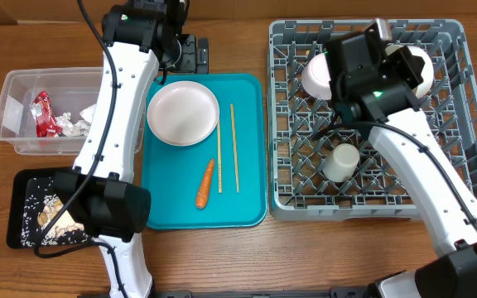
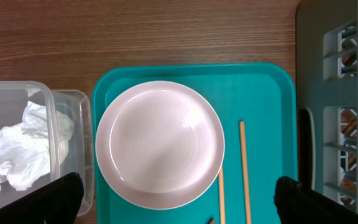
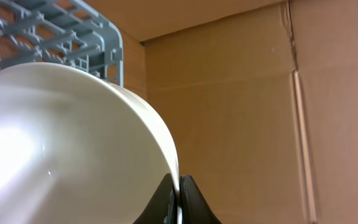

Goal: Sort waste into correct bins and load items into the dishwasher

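Observation:
A white round plate lies at the far end of the teal tray. Beside it lie two chopsticks and an orange carrot. My left gripper hovers wide open over the plate's far edge, holding nothing. Above the grey dish rack, my right gripper is shut on the rim of a white bowl. Another bowl and a small cup stand in the rack.
The clear tub at the left holds a red wrapper and a crumpled napkin. The black tray in front of it holds rice scraps. A cardboard wall stands behind the rack.

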You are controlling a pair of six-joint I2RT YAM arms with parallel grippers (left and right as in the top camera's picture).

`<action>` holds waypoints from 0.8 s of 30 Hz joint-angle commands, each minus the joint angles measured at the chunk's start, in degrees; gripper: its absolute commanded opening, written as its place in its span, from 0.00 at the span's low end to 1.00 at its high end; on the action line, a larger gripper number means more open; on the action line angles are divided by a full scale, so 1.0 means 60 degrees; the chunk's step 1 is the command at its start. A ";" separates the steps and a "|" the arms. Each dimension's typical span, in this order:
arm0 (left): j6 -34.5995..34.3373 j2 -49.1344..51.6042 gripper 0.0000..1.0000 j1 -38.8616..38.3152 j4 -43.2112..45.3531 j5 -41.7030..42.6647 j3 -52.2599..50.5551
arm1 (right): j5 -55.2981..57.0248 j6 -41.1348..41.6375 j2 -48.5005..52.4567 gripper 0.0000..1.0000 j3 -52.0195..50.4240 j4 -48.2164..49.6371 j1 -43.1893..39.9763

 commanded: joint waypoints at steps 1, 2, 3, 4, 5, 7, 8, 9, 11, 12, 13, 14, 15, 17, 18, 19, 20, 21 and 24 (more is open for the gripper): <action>0.0248 0.0175 1.00 0.0040 0.0004 -0.0186 0.0179 | 0.0922 -0.1282 0.0412 0.04 -0.0364 0.0026 0.0098; 0.0251 0.0204 1.00 0.0040 0.0004 -0.0193 0.0179 | 0.0969 -0.1559 0.0546 0.04 -0.0397 0.0026 0.0073; 0.0251 0.0215 1.00 0.0040 0.0004 -0.0193 0.0179 | 0.0980 -0.1719 0.0663 0.04 -0.0401 0.0026 0.0044; 0.0248 0.0215 1.00 0.0040 0.0004 -0.0189 0.0179 | 0.0976 -0.1785 0.0787 0.04 -0.0401 0.0055 0.0033; 0.0251 0.0215 1.00 0.0040 0.0004 -0.0186 0.0179 | 0.0969 -0.1781 0.0878 0.04 -0.0401 0.0084 0.0025; 0.0248 0.0215 1.00 0.0040 0.0004 -0.0189 0.0179 | 0.0936 -0.1778 0.1042 0.04 -0.0401 0.0149 0.0025; 0.0251 0.0215 1.00 0.0040 0.0004 -0.0189 0.0179 | 0.0943 -0.1781 0.1140 0.04 -0.0401 0.0168 0.0025; 0.0251 0.0215 1.00 0.0040 0.0004 -0.0189 0.0179 | 0.0940 -0.1781 0.1188 0.04 -0.0401 0.0160 0.0025; 0.0248 0.0215 1.00 0.0040 0.0004 -0.0175 0.0179 | 0.0940 -0.1778 0.1337 0.04 -0.0401 0.0157 0.0025; 0.0248 0.0215 1.00 0.0040 0.0004 -0.0175 0.0179 | 0.0940 -0.1785 0.1417 0.04 -0.0401 0.0164 0.0025; 0.0248 0.0215 1.00 0.0040 0.0004 -0.0175 0.0179 | 0.0936 -0.1923 0.1475 0.04 -0.0401 0.0164 0.0011; 0.0248 0.0215 1.00 0.0040 0.0004 -0.0175 0.0179 | 0.0936 -0.2127 0.1559 0.04 -0.0408 0.0222 -0.0036; 0.0248 0.0215 1.00 0.0040 0.0004 -0.0175 0.0179 | 0.0936 -0.2331 0.1606 0.04 -0.0408 0.0328 -0.0091; 0.0248 0.0215 1.00 0.0040 0.0004 -0.0175 0.0179 | 0.0936 -0.2761 0.1723 0.04 -0.0412 0.0579 -0.0229; 0.0248 0.0215 1.00 0.0040 0.0004 -0.0175 0.0179 | 0.0929 -0.2925 0.1756 0.04 -0.0412 0.0641 -0.0270; 0.0248 0.0215 1.00 0.0040 0.0004 -0.0175 0.0179 | 0.0860 -0.3096 0.1774 0.04 -0.0419 0.0659 -0.0291; 0.0248 0.0215 1.00 0.0040 0.0004 -0.0175 0.0179 | 0.0790 -0.3217 0.1781 0.04 -0.0419 0.0663 -0.0291; 0.0248 0.0215 1.00 0.0040 0.0004 -0.0175 0.0179 | 0.0761 -0.3253 0.1781 0.04 -0.0419 0.0663 -0.0288; 0.0248 0.0215 1.00 0.0040 0.0004 -0.0175 0.0179 | 0.0707 -0.3238 0.1781 0.04 -0.0423 0.0659 -0.0291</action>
